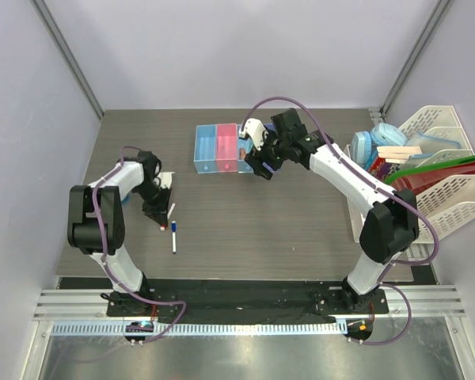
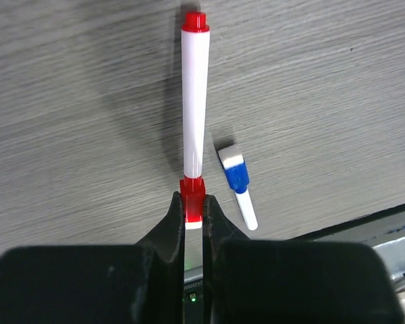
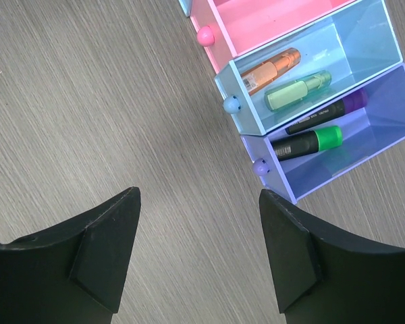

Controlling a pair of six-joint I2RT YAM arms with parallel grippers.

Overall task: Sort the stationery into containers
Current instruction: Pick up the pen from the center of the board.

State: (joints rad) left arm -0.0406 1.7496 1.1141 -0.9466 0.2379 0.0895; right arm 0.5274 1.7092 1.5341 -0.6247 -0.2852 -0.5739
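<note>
My left gripper (image 2: 194,206) is shut on the red end of a white marker (image 2: 194,115) that points away from it, low over the table; it also shows in the top view (image 1: 159,215). A white marker with a blue cap (image 2: 237,181) lies just right of it, and shows in the top view too (image 1: 174,237). My right gripper (image 3: 198,196) is open and empty, above bare table beside the row of bins (image 1: 215,148). The light blue bin (image 3: 374,30) holds an orange piece (image 3: 271,69) and a green piece (image 3: 298,90). The purple bin (image 3: 391,121) holds a green-capped black highlighter (image 3: 307,143) and a purple-capped pen (image 3: 331,111).
White mesh racks (image 1: 451,198) with folders and books stand at the right edge, a light blue round thing (image 1: 362,147) at their far end. The pink bin (image 3: 256,17) looks empty. The right arm (image 1: 340,170) covers the row's right end in the top view.
</note>
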